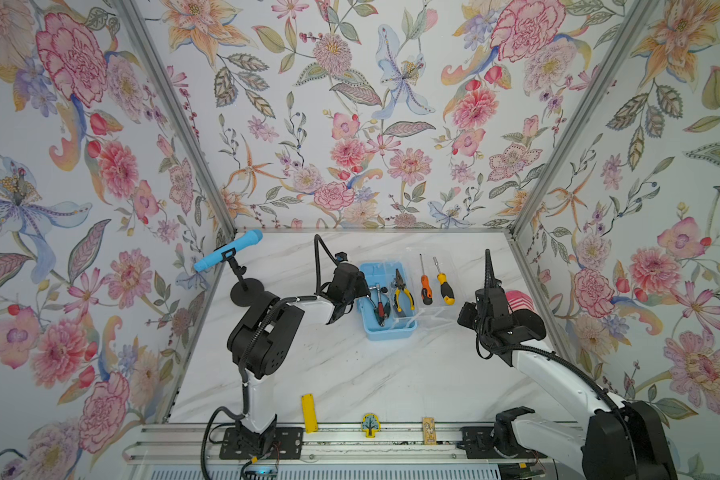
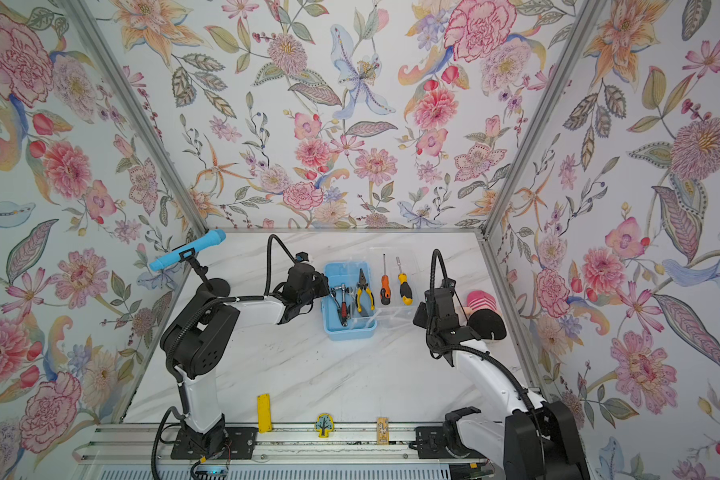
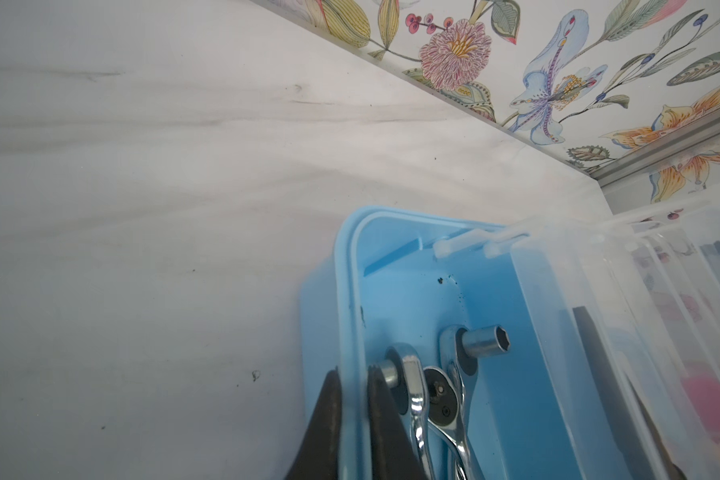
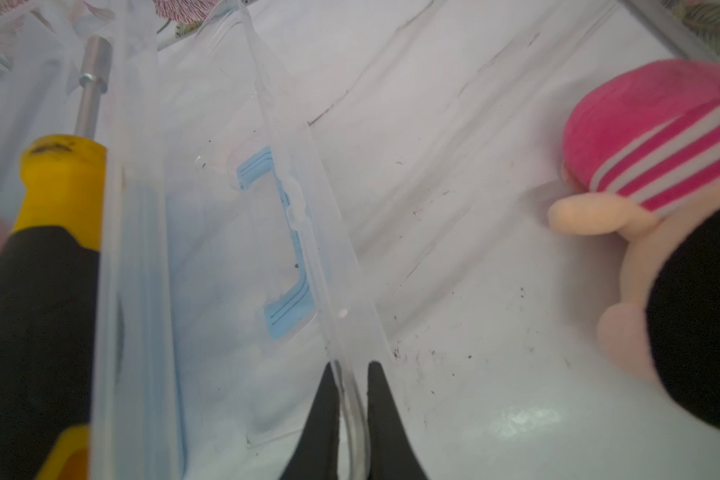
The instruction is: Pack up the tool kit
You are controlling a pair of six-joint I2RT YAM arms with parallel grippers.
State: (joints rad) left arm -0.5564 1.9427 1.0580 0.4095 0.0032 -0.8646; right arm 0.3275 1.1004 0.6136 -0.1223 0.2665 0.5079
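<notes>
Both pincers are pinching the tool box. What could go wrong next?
1. The right pincer grips the thin rim of the clear lid. The orange screwdriver and yellow screwdriver lie in a clear tray beside that open lid, so swinging the lid shut might shift them.
2. That rim looks slim and smooth, so it might slip free.
3. The left pincer pinches only one wall of the blue box, so the box could twist or tilt.
</notes>
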